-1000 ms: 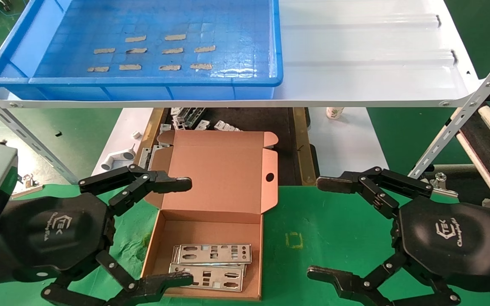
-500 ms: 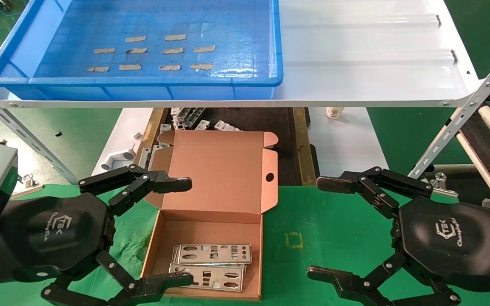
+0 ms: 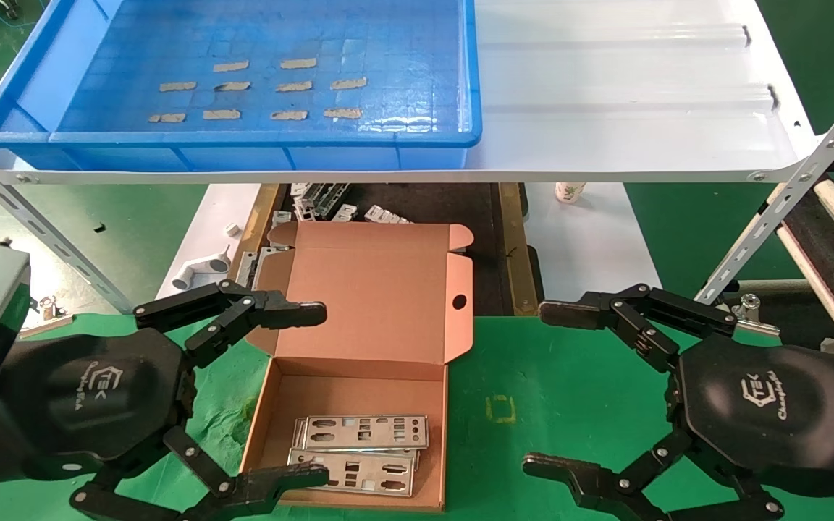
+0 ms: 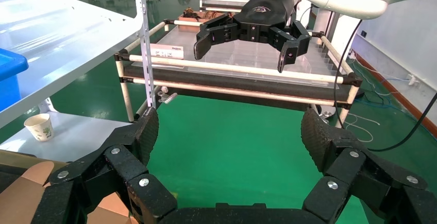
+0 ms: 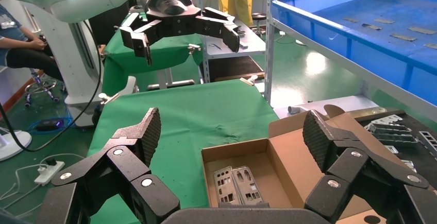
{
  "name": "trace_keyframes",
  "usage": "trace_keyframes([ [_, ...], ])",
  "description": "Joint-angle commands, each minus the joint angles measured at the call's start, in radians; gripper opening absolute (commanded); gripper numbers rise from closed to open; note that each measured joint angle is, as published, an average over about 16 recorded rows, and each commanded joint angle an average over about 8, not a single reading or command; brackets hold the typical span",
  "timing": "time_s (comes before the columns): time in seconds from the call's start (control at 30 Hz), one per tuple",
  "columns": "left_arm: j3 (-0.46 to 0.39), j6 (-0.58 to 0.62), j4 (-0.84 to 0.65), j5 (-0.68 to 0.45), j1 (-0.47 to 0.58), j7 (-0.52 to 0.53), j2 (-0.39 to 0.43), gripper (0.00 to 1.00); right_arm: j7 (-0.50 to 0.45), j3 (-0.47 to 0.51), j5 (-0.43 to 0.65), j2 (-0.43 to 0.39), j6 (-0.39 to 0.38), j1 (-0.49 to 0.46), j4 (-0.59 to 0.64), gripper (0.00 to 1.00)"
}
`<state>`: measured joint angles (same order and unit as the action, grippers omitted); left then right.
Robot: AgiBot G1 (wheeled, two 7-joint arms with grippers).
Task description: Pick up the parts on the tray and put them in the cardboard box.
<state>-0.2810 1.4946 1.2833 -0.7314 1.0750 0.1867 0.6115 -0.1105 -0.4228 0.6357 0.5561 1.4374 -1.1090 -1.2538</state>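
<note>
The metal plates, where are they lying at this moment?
In the head view, the metal plates lie stacked inside the open cardboard box on the green mat, at its near end, just right of the open left gripper; the blue tray holds none.

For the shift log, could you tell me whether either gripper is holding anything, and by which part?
Nothing is held: the left gripper and right gripper are both open and empty; at least three parts lie in the cardboard box.

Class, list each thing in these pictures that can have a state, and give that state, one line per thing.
Tray: on the white shelf, no parts in it, only tape strips.
Cardboard box: lid open, on the green mat.
Parts: at least three, overlapping, flat in the box.
Left gripper: jaws open, empty, beside the box.
Right gripper: jaws open, empty.
Paper cup: upright.
</note>
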Motion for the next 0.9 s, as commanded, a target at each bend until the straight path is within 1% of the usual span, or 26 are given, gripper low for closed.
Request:
trace_keyframes([
  [0.03, 0.000, 0.000, 0.000, 0.000, 0.000, 0.000, 0.000, 1.00, 0.000, 0.000, 0.000, 0.000, 0.000, 0.000, 0.000, 1.00],
  [0.9, 0.000, 0.000, 0.000, 0.000, 0.000, 0.000, 0.000, 1.00, 0.000, 0.000, 0.000, 0.000, 0.000, 0.000, 0.000, 1.00],
])
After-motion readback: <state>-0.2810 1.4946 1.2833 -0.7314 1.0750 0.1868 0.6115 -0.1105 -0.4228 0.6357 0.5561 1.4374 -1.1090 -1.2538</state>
